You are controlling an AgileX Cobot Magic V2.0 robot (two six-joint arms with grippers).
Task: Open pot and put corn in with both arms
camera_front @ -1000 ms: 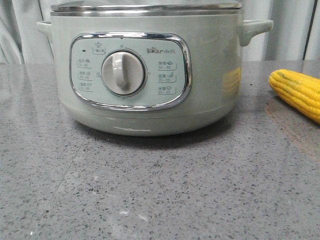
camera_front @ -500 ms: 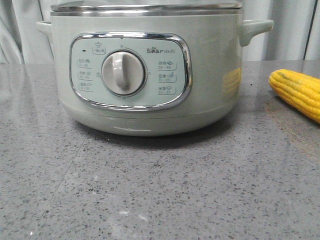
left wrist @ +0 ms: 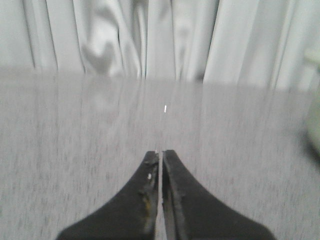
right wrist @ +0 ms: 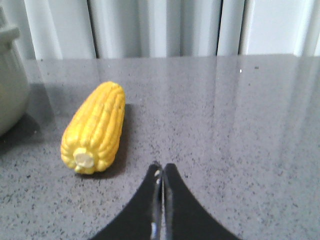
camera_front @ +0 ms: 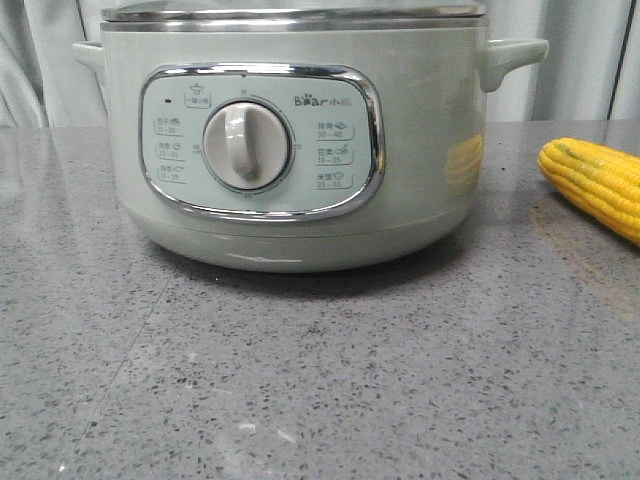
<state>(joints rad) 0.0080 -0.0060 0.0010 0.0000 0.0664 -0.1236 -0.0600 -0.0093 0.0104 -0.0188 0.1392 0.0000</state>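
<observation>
The pale-green pot [camera_front: 290, 140] stands in the middle of the front view, its cream dial facing me and its glass lid [camera_front: 295, 12] resting on the steel rim. The yellow corn [camera_front: 595, 183] lies on the table to the pot's right. It also shows in the right wrist view [right wrist: 95, 127], cut end towards the camera, just ahead and to one side of my right gripper [right wrist: 162, 166], which is shut and empty. My left gripper [left wrist: 160, 152] is shut and empty over bare table; a sliver of the pot [left wrist: 314, 100] sits at that view's edge.
The grey speckled table [camera_front: 320, 380] runs back to a pale curtain [left wrist: 150, 35]. The pot's side handles [camera_front: 510, 55] stick out left and right. The pot's edge [right wrist: 10, 75] shows in the right wrist view beside the corn.
Nothing has visibly moved in the front view; the pot, lid and corn stay in place.
</observation>
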